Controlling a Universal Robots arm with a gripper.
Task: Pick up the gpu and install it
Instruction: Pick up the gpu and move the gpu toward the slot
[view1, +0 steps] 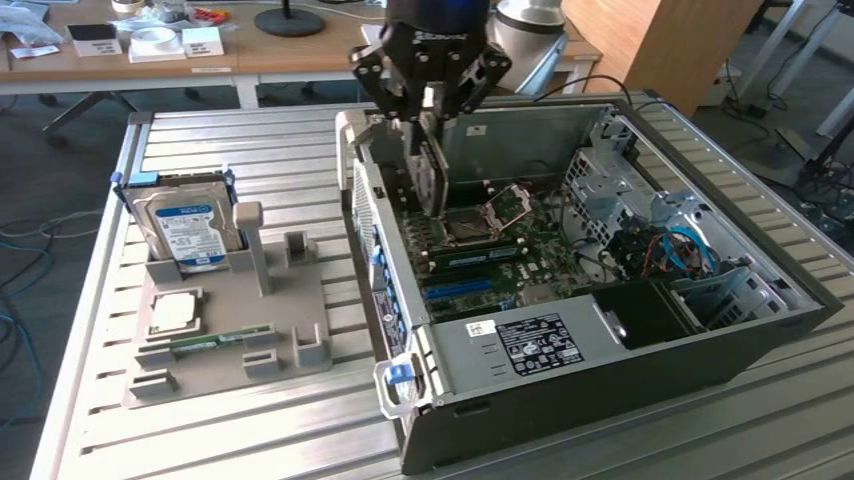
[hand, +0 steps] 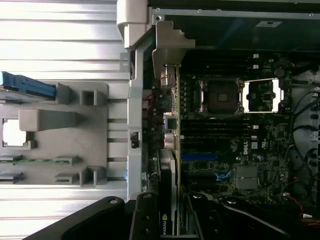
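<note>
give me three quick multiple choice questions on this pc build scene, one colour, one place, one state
1. Label on the hard drive: A red, B blue, C yellow
2. The gpu is: A beside the hard drive, B over the open computer case, C behind the case
3. The gripper is: A open and empty, B shut on the hard drive, C shut on the gpu

Answers: B, the drive's label is blue. B, the card hangs upright above the motherboard. C, it clamps the card's upper part.
</note>
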